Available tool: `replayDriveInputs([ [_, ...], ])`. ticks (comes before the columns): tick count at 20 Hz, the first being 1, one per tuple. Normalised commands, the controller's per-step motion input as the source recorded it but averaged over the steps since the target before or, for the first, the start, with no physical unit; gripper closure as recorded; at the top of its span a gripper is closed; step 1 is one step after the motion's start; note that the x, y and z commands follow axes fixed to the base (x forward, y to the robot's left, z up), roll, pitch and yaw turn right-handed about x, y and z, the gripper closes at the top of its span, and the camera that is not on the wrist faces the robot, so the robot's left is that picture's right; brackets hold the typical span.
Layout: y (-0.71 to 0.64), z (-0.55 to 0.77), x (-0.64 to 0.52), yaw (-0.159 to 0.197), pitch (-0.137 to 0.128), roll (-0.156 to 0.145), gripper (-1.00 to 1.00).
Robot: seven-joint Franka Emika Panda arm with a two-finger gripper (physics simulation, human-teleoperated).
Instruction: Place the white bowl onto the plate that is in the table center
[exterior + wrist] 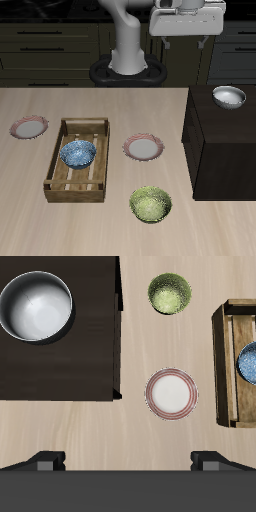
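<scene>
The white bowl (229, 96) with a greyish shiny inside stands on a dark cabinet (225, 140) at the table's side; it also shows in the wrist view (36, 306). The plate (143, 148) with a thin pink-red rim lies in the table's middle, beside the wooden tray; it shows in the wrist view too (171, 393). My gripper (188, 22) is high above the back of the table, well apart from the bowl. Its fingers (44, 462) stand wide apart with nothing between them.
A wooden tray (76, 185) holds a blue-patterned bowl (77, 153). A yellow-green bowl (150, 204) sits near the front edge. A second pink-rimmed plate (29, 127) lies at the far side of the tray. The robot's base (128, 62) stands at the back.
</scene>
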Motion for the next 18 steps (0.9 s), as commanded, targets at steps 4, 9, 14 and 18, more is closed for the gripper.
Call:
replayDriveInputs([
  [4, 0.19, 0.02, 0.16, 0.002, -0.003, -0.016, -1.0],
  [9, 0.15, 0.0, 0.22, 0.002, -0.001, -0.031, -1.0],
  [14, 0.11, 0.03, 0.15, -0.002, -0.005, -0.017, -1.0],
  [18, 0.29, -0.05, 0.27, 0.005, 0.013, -0.022, -1.0],
])
